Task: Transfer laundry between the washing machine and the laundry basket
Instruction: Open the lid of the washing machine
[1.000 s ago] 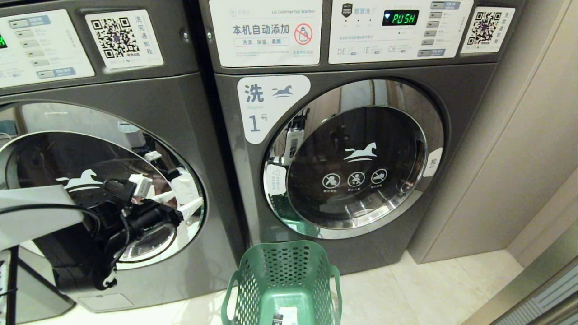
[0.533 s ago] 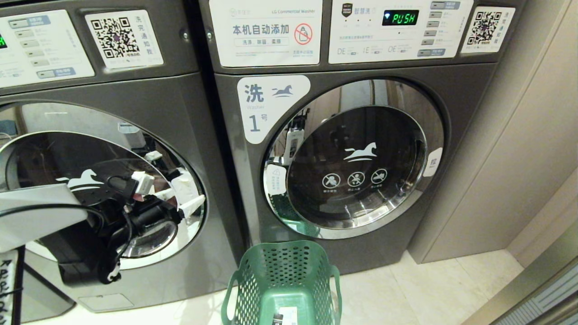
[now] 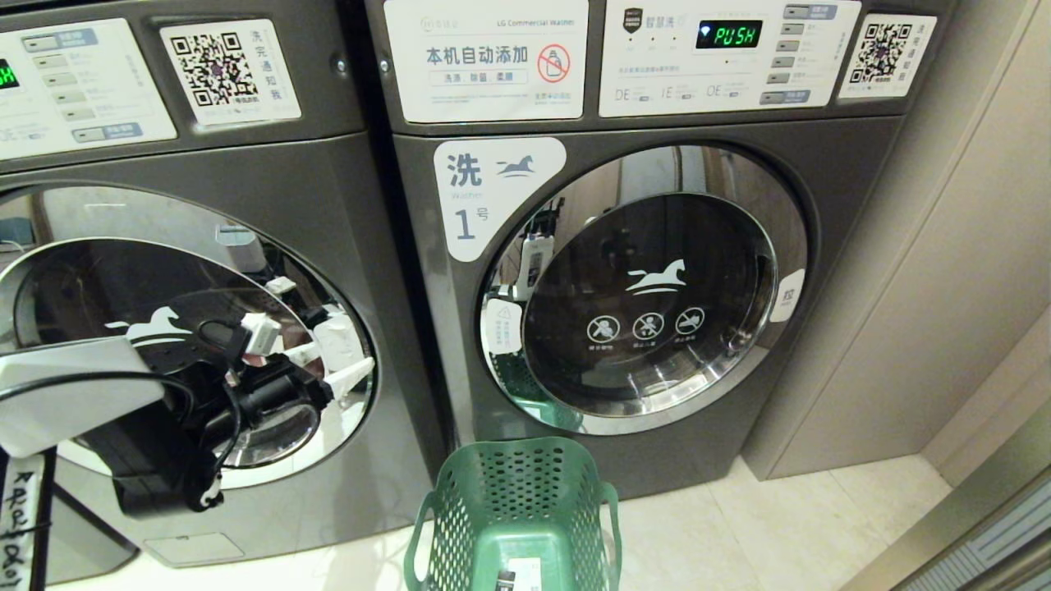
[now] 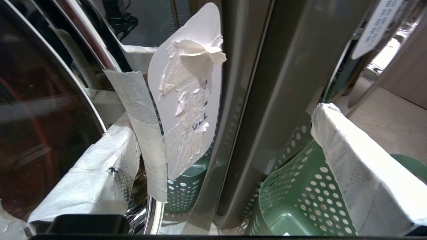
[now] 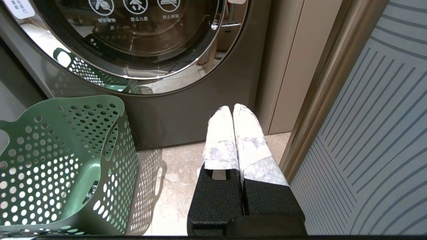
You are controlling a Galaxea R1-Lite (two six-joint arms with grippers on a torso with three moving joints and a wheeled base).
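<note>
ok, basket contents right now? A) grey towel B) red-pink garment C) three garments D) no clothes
D: the laundry basket shows bare green floor and perforated walls in the right wrist view, and the head view shows no cloth in it either.

The left arm (image 3: 74, 394) is cased in white, with a black wrist wrapped in black cables. Both the left claw (image 4: 220, 166) and the right claw (image 5: 233, 133) are fitted with black fingers covered in white tape.

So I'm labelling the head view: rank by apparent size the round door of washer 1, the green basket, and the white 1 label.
1. Round door of washer 1
2. Green basket, though cut off by the frame's edge
3. White 1 label
</note>
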